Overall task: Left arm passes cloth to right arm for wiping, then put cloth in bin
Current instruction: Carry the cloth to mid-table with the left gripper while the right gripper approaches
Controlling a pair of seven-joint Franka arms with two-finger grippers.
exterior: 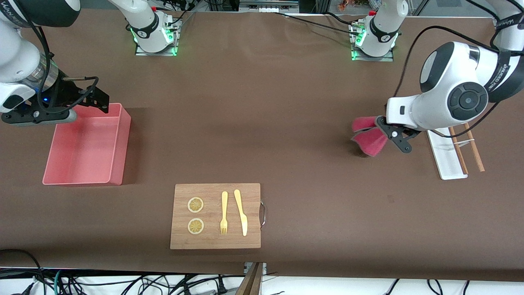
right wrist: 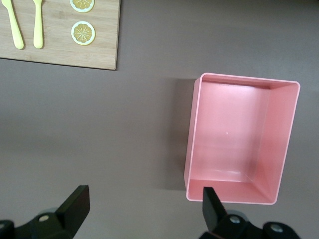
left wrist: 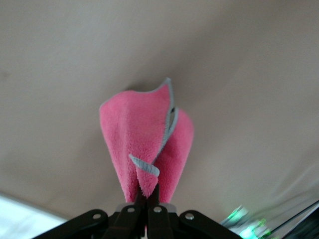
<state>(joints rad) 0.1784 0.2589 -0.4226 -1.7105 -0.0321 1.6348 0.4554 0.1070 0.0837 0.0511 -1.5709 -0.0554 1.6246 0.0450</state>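
The magenta-pink cloth hangs from my left gripper, which is shut on its top edge well above the table toward the left arm's end. In the left wrist view the cloth droops in folds from the closed gripper. The salmon-pink bin stands empty toward the right arm's end. My right gripper is open and empty, over the bin's edge nearest the robots' bases. In the right wrist view the bin lies beside the open gripper.
A wooden board with a yellow fork, a knife and two lemon slices lies near the front camera. A narrow white tray with chopsticks sits beside the left gripper.
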